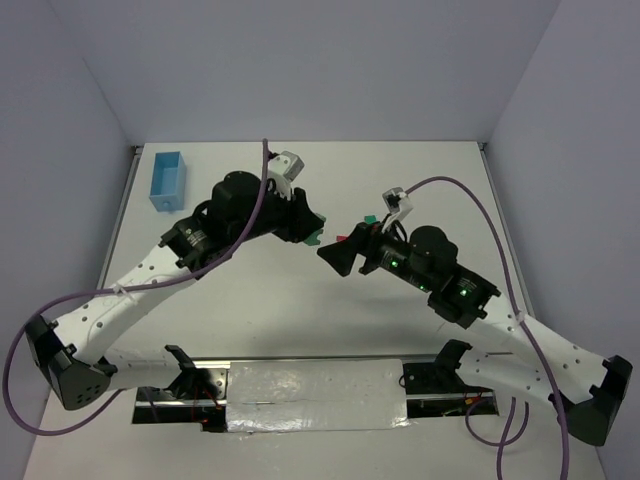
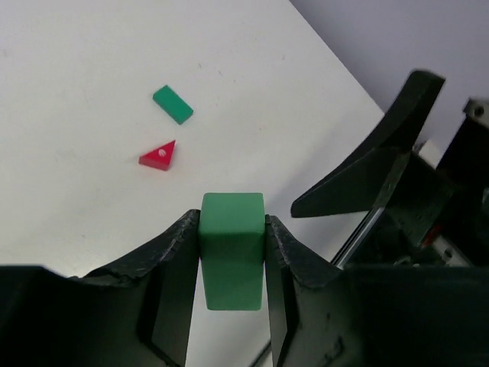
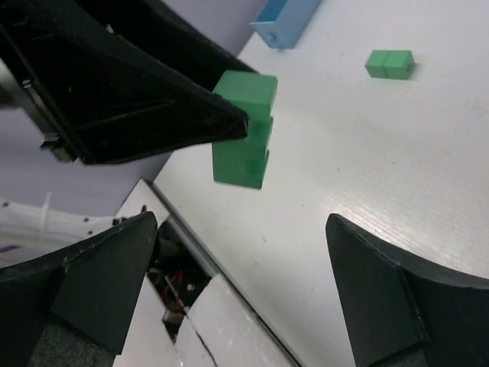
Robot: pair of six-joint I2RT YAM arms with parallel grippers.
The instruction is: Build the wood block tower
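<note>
Left wrist view: the left gripper [image 2: 232, 225] is clamped on a green block [image 2: 231, 264], one finger on each side face. The block stands upright between them in the lower middle of the frame. Above it, on the white table [image 2: 69, 76], lies the red roof piece [image 2: 159, 156], and a little higher a flat green piece [image 2: 173, 104]. These two are near each other but apart.

In the right wrist view the right gripper [image 3: 241, 229] has its fingers [image 3: 99, 283] wide apart at the two lower corners, with nothing between them. Just beyond, in the upper middle, is the held green block. Here it looks stepped, like cubes one over another; whether it is one piece or several I cannot tell. At the upper right two green cubes [image 3: 390, 63] lie side by side, touching. The blue box [image 3: 283, 23] is at the top edge.

In the top external view both grippers meet near the centre of the table.
</note>
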